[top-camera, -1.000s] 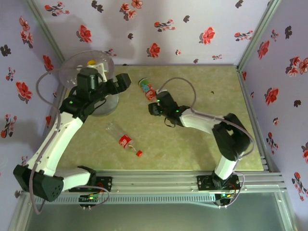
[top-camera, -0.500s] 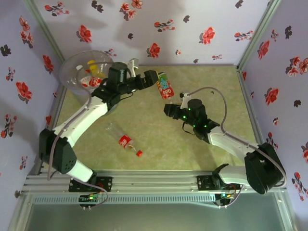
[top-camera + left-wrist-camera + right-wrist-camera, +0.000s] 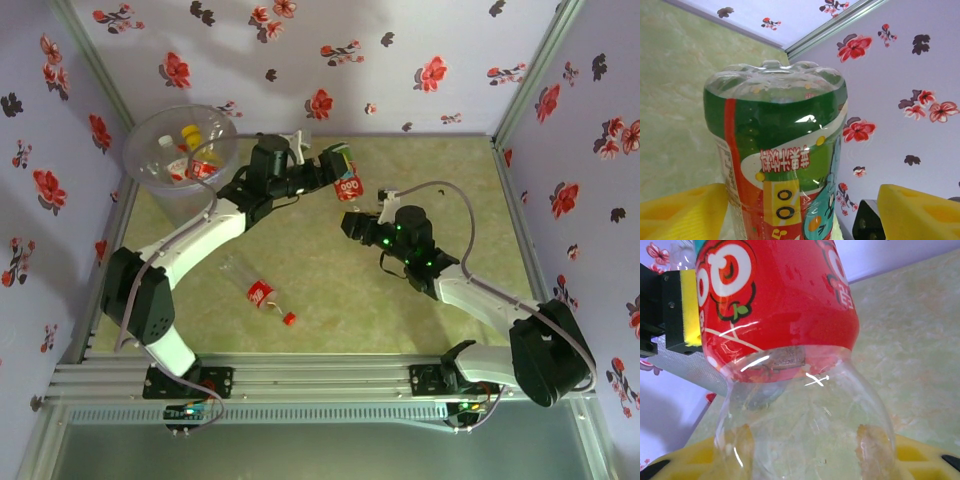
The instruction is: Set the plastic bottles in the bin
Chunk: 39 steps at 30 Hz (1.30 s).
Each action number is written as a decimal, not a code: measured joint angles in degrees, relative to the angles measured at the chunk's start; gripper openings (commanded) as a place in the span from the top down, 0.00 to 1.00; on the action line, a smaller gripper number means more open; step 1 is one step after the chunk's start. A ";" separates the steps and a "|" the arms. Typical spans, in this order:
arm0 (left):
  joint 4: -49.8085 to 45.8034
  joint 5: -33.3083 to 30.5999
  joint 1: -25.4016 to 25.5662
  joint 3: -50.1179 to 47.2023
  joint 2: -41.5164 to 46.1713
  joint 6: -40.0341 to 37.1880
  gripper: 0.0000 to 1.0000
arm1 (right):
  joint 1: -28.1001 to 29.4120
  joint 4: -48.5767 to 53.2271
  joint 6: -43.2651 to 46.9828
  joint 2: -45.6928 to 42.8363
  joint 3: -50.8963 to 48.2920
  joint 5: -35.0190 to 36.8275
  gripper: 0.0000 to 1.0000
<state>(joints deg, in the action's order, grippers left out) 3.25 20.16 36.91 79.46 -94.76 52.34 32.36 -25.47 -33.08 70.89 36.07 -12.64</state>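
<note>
Glossy clear bottle (image 3: 346, 176) in right jaws' grip, left jaws wide around its lobed base.

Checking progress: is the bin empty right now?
No, the bin holds several bottles, among them a yellow bottle and a red-labelled bottle.

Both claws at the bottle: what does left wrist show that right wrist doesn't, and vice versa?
Left wrist: the bottle's clear lobed base and green label, with a gap at one pad of the left claw. Right wrist: the label's red side and clear shoulder gripped between the right claw's pads. Both: that bottle over the table.
</note>
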 measured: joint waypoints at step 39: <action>-17.75 -0.46 -19.06 25.40 -1.57 -11.41 0.61 | -4.28 9.86 4.09 -13.35 -3.34 -0.55 0.01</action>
<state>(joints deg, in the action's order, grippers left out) -14.50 19.70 17.85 104.86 -96.33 40.93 28.08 -15.62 -28.99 57.54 32.73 -13.19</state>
